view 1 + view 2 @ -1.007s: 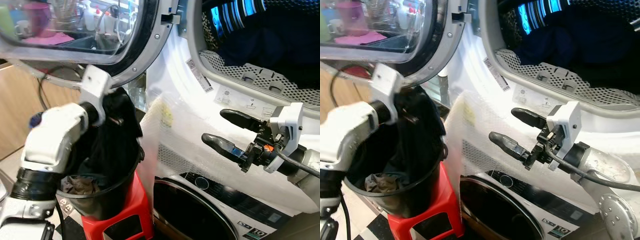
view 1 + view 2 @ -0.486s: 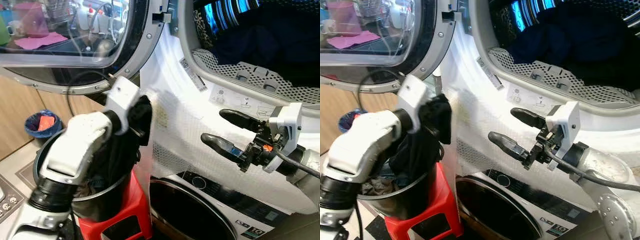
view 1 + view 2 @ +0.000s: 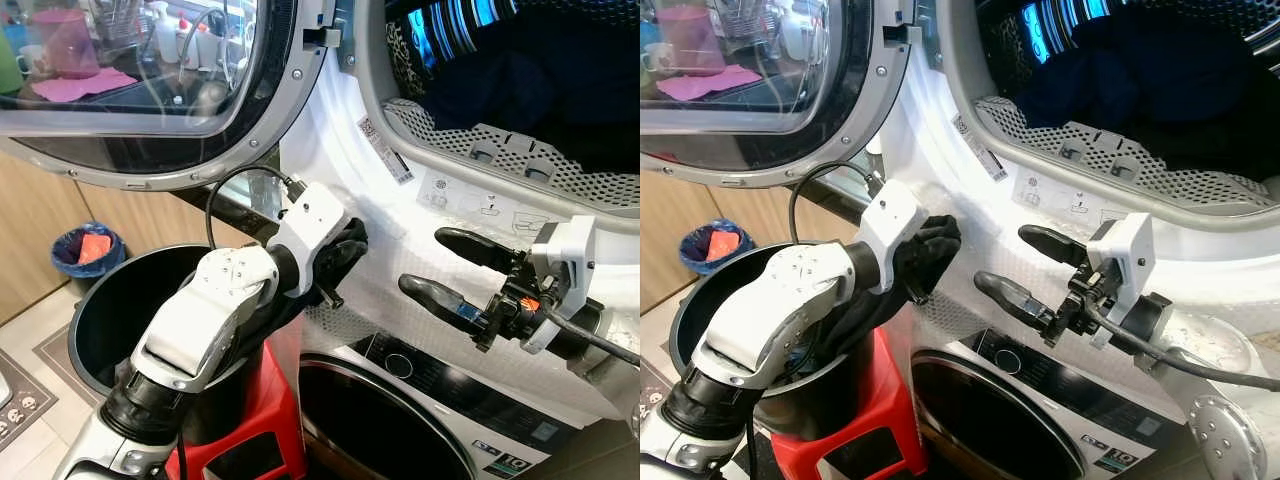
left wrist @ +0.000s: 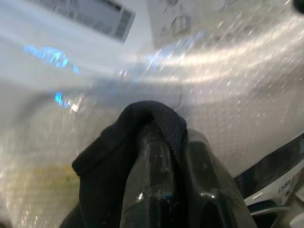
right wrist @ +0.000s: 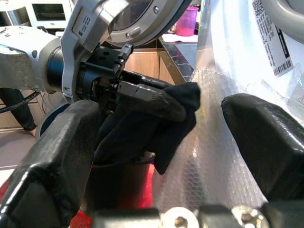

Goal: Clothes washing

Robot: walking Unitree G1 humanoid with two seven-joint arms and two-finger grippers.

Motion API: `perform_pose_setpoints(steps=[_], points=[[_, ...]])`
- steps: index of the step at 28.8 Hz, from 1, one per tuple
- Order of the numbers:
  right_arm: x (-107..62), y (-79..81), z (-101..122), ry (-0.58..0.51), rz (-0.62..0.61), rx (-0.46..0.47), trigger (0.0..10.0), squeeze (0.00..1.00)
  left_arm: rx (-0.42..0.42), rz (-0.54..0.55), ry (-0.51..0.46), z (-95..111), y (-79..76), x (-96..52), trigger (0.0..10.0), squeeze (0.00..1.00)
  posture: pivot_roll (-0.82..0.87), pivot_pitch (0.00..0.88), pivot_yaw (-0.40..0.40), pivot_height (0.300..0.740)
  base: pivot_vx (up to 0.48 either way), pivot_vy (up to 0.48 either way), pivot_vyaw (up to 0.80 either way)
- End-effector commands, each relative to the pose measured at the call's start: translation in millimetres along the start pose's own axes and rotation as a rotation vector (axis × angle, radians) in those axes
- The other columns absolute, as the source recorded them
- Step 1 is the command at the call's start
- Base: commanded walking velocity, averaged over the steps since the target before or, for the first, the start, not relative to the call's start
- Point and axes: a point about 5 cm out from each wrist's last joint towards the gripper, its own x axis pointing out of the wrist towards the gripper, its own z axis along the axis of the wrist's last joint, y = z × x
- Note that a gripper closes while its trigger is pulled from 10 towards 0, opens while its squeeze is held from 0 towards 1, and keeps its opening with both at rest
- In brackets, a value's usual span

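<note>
A black bucket (image 3: pixel 100 310) stands on a red stool (image 3: pixel 262 440) at the left. Above its rim, the left claw (image 3: pixel 335 262) is clamped on a black garment (image 3: pixel 925 250), held against the bubble-wrapped washer front (image 3: pixel 350 200). The right claw (image 3: pixel 440 265) hovers beside it below the open drum (image 3: pixel 520 90), its 2 fingers spread wide and holding nothing.

Black garment (image 3: pixel 345 250) bunched, hanging over bucket (image 3: pixel 95 305), beside washer.

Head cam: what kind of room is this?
Likely a home laundry corner by a kitchen: open dryer drum stacked over a front-load washer, black laundry bucket on a red stool, left gripper lifting dark clothing.
</note>
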Motion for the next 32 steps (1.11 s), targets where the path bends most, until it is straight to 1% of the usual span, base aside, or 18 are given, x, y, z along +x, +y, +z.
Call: perform_pose_setpoints(steps=[1, 2, 3, 4, 7, 9, 12, 14, 16, 17, 18, 19, 28, 32], points=[[0.8, 1.9, 1.5, -0.006, 0.0, -0.015, 10.0, 0.0, 0.05, -0.064, -0.108, 30.2, -11.3, 7.1, 10.0, 0.0, -0.03, 0.083, -0.06, 0.74, 0.0, 0.0, 0.0], [0.8, 1.9, 1.5, -0.006, 0.0, -0.015, 10.0, 0.0, 0.05, -0.064, -0.108, 30.2, -11.3, 7.1, 10.0, 0.0, -0.03, 0.083, -0.06, 0.74, 0.0, 0.0, 0.0], [0.9, 2.1, 1.3, -0.007, 0.0, -0.015, 10.0, 0.0, 0.049, -0.062, -0.124, 35.5, -10.9, 9.4, 10.0, 0.0, -0.03, 0.083, -0.06, 0.74, 0.0, 0.0, 0.0], [1.0, 2.2, 1.2, -0.01, -0.002, -0.014, 10.0, 0.0, 0.053, -0.068, -0.154, 45.5, -10.5, 12.0, 10.0, 0.0, -0.04, 0.081, -0.059, 0.74, 0.0, 0.0, 0.0], [1.2, 2.1, 0.7, -0.013, -0.007, -0.012, 10.0, 0.0, 0.063, -0.065, -0.187, 58.5, -9.1, 15.0, 10.0, 0.0, -0.03, 0.084, -0.06, 0.74, 0.0, 0.0, 0.0], [1.3, 2.2, 0.4, -0.013, -0.006, -0.012, 10.0, 0.0, 0.072, -0.07, -0.202, 63.1, -9.3, 15.6, 10.0, 0.0, -0.03, 0.088, -0.06, 0.74, 0.0, 0.0, 0.0], [1.8, 1.6, -0.3, -0.017, -0.009, -0.008, 10.0, 0.0, 0.093, -0.067, -0.254, 82.7, -7.6, 20.4, 10.0, 0.0, -0.03, 0.091, -0.061, 0.74, 0.0, 0.0, 0.0], [2.0, 1.5, -0.4, -0.018, -0.01, -0.007, 10.0, 0.0, 0.096, -0.064, -0.261, 85.7, -7.0, 21.4, 10.0, 0.0, -0.03, 0.091, -0.061, 0.74, 0.0, 0.0, 0.0], [2.6, 1.5, -0.7, -0.019, -0.01, -0.005, 10.0, 0.0, 0.107, -0.059, -0.283, 94.6, -5.3, 23.2, 10.0, 0.0, -0.02, 0.093, -0.06, 0.74, 0.0, 0.0, 0.0], [3.1, 1.5, -0.9, -0.02, -0.011, -0.004, 10.0, 0.0, 0.119, -0.055, -0.301, 102.5, -3.4, 24.8, 10.0, 0.0, -0.02, 0.094, -0.059, 0.74, 0.0, 0.0, 0.0], [3.1, 1.5, -0.9, -0.02, -0.011, -0.004, 10.0, 0.0, 0.119, -0.055, -0.301, 102.5, -3.4, 24.8, 10.0, 0.0, -0.02, 0.094, -0.059, 0.74, 0.0, 0.0, 0.0], [3.5, 1.3, -1.2, -0.022, -0.012, -0.002, 10.0, 0.0, 0.133, -0.048, -0.324, 112.2, -1.3, 27.1, 10.0, 0.0, -0.02, 0.095, -0.058, 0.74, 0.0, 0.0, 0.0], [6.0, 1.5, -1.9, -0.031, -0.017, 0.005, 10.0, 0.0, 0.144, -0.009, -0.393, 140.6, 6.5, 35.7, 10.0, 0.0, -0.01, 0.097, -0.052, 0.74, 0.0, 0.0, 0.0], [5.3, -1.8, -2.9, -0.037, -0.054, 0.005, 10.0, 0.0, 0.125, -0.004, -0.417, 151.9, 6.5, 45.1, 10.0, 0.0, -0.02, 0.098, -0.045, 0.74, 0.0, 0.0, 0.0]])
